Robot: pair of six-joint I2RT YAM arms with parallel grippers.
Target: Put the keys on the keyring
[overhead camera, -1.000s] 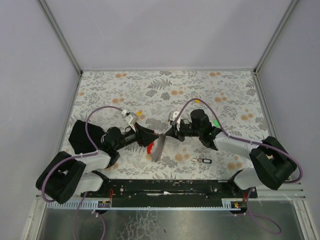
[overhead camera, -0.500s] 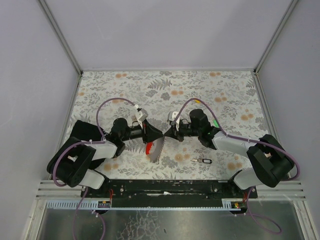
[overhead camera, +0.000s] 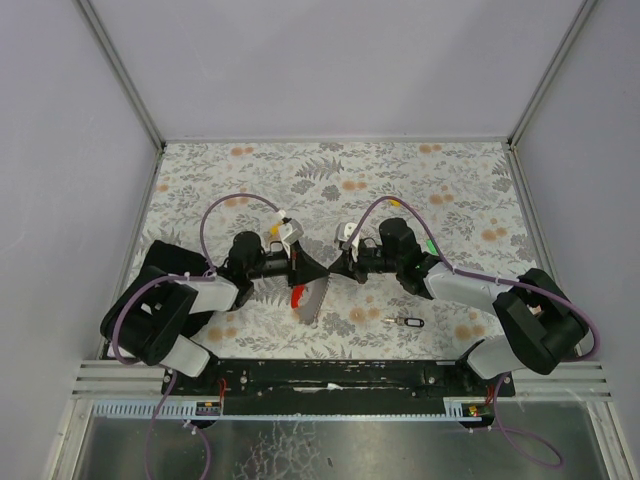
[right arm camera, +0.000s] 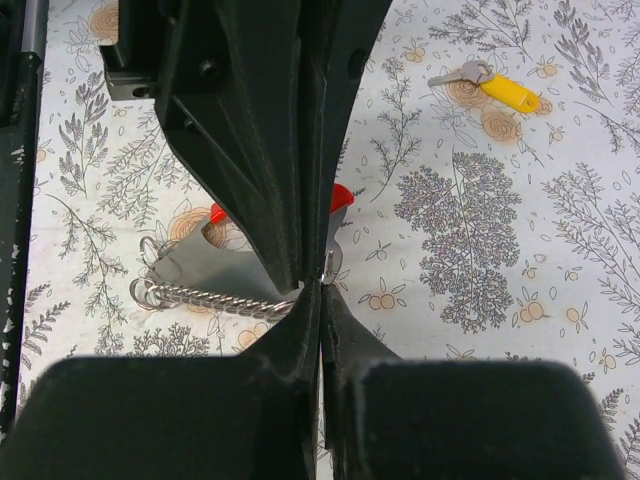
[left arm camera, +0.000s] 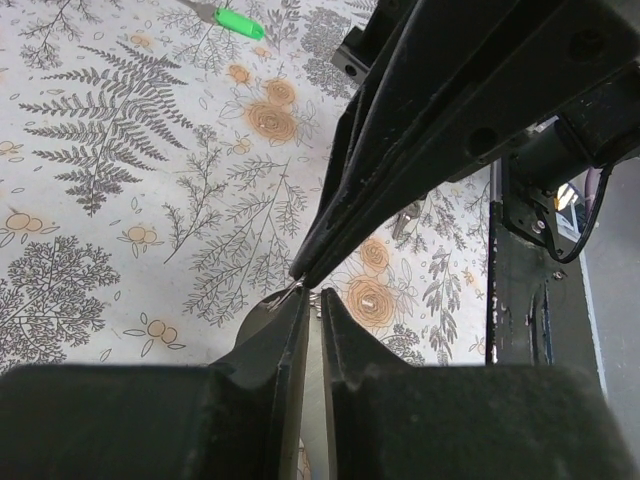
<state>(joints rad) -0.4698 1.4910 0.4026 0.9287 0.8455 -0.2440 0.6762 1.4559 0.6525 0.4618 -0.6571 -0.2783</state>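
Note:
The keyring (overhead camera: 310, 300), a grey fan-shaped piece with a red loop, hangs between the two grippers just above the table. My right gripper (overhead camera: 336, 272) is shut on its upper edge. In the right wrist view the fingertips (right arm camera: 320, 288) meet beside a small silver ring, with the grey piece (right arm camera: 200, 265) and a metal coil to the left. My left gripper (left arm camera: 313, 297) faces it tip to tip, its fingers pressed on the same edge with a thin grey strip between them. A black-headed key (overhead camera: 407, 322) lies on the table to the right.
A yellow-headed key (right arm camera: 508, 93) lies on the floral cloth beyond the left arm. A green-headed key (left arm camera: 237, 21) lies beyond the right arm. The black rail (overhead camera: 340, 372) with the arm bases runs along the near edge. Grey walls enclose the table.
The left arm has shifted slightly right, still close to the right gripper. Its jaws have narrowed from wide apart to a slit on the keyring's edge. The right arm stayed put.

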